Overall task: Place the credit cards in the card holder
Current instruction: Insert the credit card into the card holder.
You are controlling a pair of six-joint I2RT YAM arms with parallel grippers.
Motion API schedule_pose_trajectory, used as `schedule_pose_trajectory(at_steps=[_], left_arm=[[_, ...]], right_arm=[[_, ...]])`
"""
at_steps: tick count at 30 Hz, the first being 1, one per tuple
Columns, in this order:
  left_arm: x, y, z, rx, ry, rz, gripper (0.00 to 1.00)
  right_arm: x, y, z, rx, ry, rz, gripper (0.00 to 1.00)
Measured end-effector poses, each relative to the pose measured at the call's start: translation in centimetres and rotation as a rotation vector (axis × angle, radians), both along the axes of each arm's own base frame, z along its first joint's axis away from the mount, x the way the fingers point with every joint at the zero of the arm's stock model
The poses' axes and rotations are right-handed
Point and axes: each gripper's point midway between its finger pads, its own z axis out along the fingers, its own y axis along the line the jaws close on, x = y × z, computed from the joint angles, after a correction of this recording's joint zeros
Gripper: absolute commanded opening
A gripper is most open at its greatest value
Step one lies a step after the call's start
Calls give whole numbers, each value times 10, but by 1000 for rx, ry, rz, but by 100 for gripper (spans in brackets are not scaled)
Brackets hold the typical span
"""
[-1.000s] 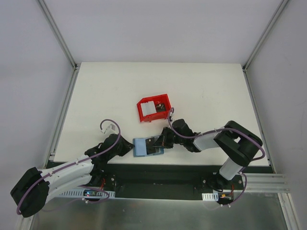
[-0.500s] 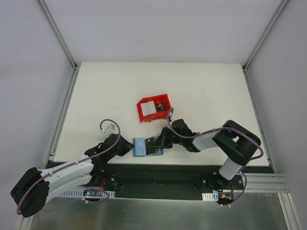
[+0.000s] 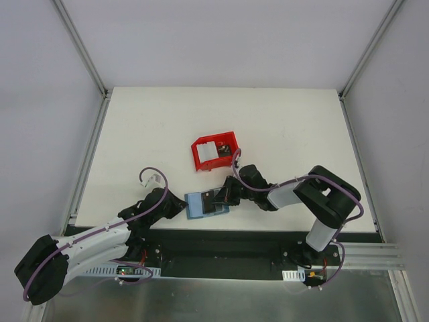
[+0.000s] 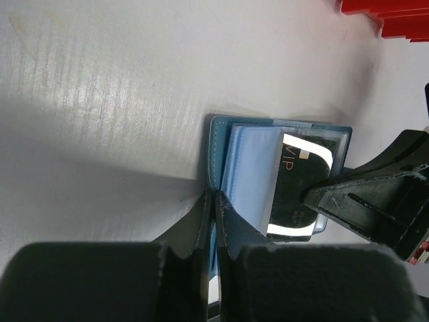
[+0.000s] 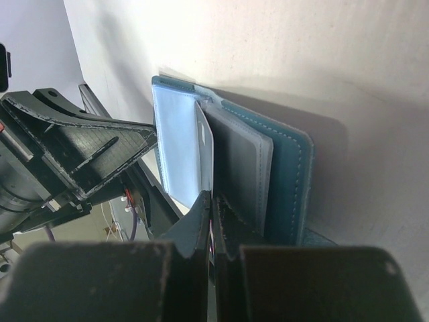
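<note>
The card holder [image 3: 199,205], a teal wallet, lies spread open near the table's front edge, its light blue pockets [image 4: 251,168] showing. My left gripper [image 4: 216,196] is shut on the wallet's near edge and pins it. From the right, my right gripper [image 5: 212,196] is shut on a credit card [image 5: 205,137]. In the left wrist view this credit card [image 4: 295,181] is dark and glossy with "VIP" lettering. It lies face up, partway in between the wallet's [image 5: 295,168] pockets. Both grippers [image 3: 182,205] [image 3: 220,198] meet at the wallet.
A red plastic bin [image 3: 214,152] stands upright just behind the wallet, with something pale inside; its corner [image 4: 389,13] shows in the left wrist view. The table's front edge and the arm bases lie right in front of the wallet.
My right gripper has shifted slightly left with the card, further over the wallet. The left gripper and the wallet stay put.
</note>
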Motion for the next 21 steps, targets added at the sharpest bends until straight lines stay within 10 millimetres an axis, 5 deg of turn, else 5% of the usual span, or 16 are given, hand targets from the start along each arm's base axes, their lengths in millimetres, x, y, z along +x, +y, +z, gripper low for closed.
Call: schedule_pose_trajectory(at_steps=[13, 21], left_arm=[[-1, 1, -2, 7, 8, 0, 0], [-1, 0, -2, 5, 7, -1, 0]], right_arm=[[-10, 17, -1, 26, 29, 33, 1], [-12, 19, 0, -85, -39, 64, 22]])
